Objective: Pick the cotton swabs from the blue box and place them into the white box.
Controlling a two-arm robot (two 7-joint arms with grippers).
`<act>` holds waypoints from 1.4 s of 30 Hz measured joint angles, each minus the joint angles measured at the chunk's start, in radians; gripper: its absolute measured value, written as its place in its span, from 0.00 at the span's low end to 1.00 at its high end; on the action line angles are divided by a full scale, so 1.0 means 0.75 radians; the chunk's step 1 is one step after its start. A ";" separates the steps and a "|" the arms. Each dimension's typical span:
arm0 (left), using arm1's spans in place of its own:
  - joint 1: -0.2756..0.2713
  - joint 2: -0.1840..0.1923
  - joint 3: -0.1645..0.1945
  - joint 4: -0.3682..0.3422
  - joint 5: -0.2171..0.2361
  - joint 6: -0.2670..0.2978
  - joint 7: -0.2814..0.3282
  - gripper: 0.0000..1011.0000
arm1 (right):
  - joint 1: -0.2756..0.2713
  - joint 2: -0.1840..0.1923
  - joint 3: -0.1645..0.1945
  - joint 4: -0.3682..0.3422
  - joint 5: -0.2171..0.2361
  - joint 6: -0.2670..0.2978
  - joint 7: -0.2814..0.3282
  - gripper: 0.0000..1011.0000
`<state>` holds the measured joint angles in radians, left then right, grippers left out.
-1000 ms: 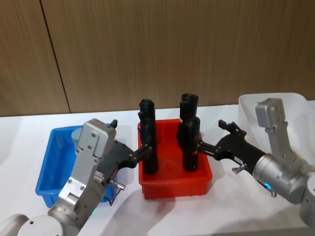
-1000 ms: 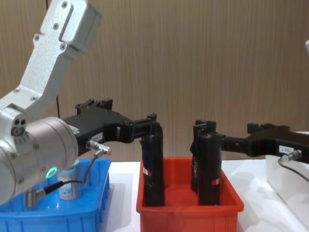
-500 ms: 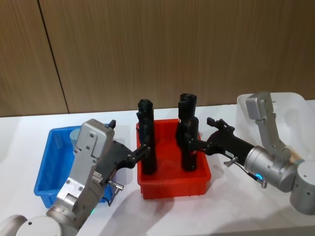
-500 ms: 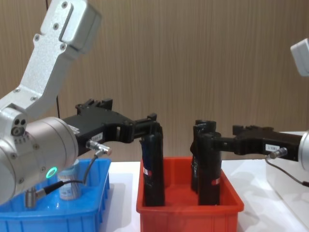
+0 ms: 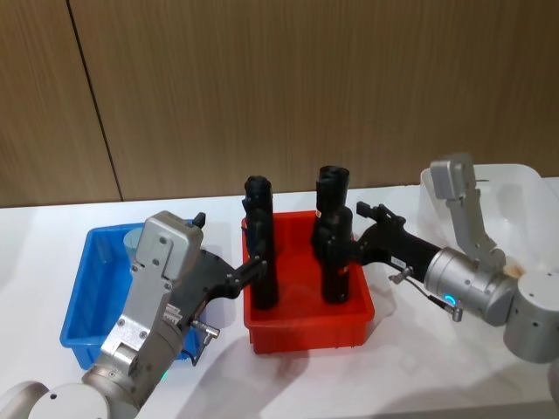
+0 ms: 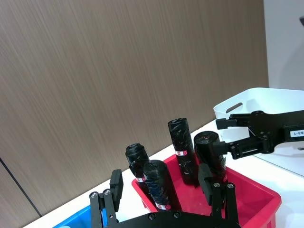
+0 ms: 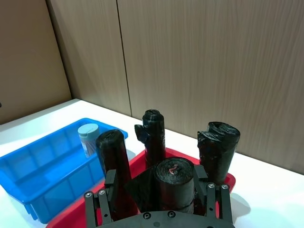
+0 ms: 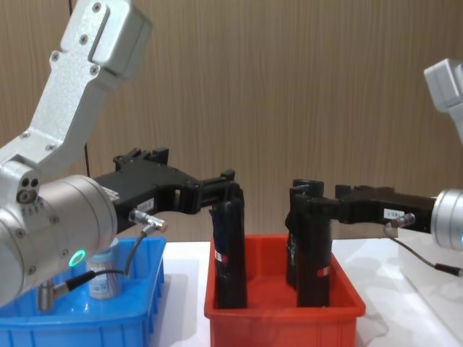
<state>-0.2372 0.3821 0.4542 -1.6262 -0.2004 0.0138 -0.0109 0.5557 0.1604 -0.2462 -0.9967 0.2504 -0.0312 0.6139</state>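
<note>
A cotton swabs jar [image 7: 89, 137] with a pale blue lid stands in the far end of the blue box [image 7: 40, 178]. It shows again in the chest view as the jar [image 8: 101, 280], partly behind my left arm in the blue box [image 8: 87, 322]. The white box [image 5: 524, 188] stands at the far right. My left gripper [image 6: 160, 179] is open, its fingers either side of the front-left black cylinder [image 5: 265, 271]. My right gripper [image 7: 156, 178] is open too, straddling the front-right black cylinder [image 5: 336, 262].
A red bin [image 5: 306, 330] sits between the blue box [image 5: 83, 292] and the white box, holding several upright black cylinders with red-white labels. A wooden wall runs behind the white table [image 5: 393, 375], whose front part is bare.
My right gripper has moved left from beside the white box, and its fingers now reach around the front-right black cylinder. The left arm has stayed put.
</note>
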 joint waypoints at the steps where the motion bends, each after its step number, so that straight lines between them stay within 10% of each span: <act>1: 0.000 0.000 0.000 0.000 0.000 0.000 0.000 0.99 | 0.005 -0.002 0.000 0.009 0.003 -0.002 0.004 0.99; 42: 0.000 0.000 0.000 0.000 0.000 0.000 0.000 0.99 | 0.258 -0.070 -0.012 0.487 -0.005 -0.152 0.053 0.99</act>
<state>-0.2372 0.3821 0.4543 -1.6262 -0.2003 0.0138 -0.0109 0.7490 0.1076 -0.2554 -0.6314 0.2466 -0.1451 0.6538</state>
